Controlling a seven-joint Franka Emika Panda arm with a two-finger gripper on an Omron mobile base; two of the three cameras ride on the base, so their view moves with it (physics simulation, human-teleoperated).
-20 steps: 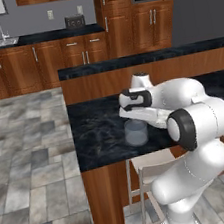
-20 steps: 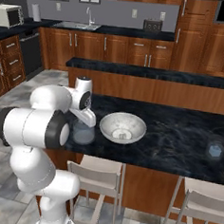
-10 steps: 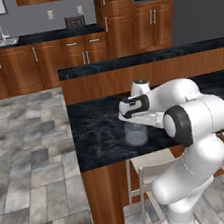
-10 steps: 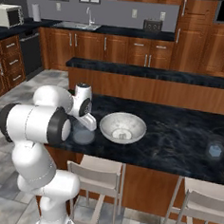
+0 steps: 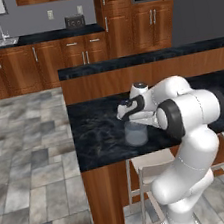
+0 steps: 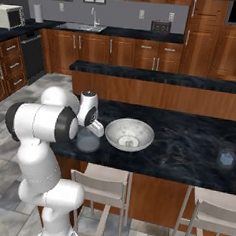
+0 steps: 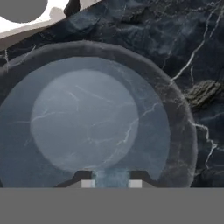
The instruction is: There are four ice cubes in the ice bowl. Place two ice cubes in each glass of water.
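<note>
Hand view: pale cube (image 7: 111,178) pinched over round translucent tumbler (image 7: 87,122)

Translucent bluish-grey glass of water (image 7: 87,127); second glass of water (image 6: 227,158) same tint. Pale bluish-white ice cube (image 7: 111,178). Speckled grey-white ice bowl (image 6: 129,134). Black counter (image 5: 99,131) with pale marbled veining. Reddish-brown wood cabinets (image 5: 51,62). Grey mottled floor tiles (image 5: 30,161). White arm (image 5: 190,113) with dark joints.

Dark marble counter (image 6: 188,140): ice bowl (image 6: 129,135), two glasses (image 6: 88,142) (image 6: 226,158)
</note>
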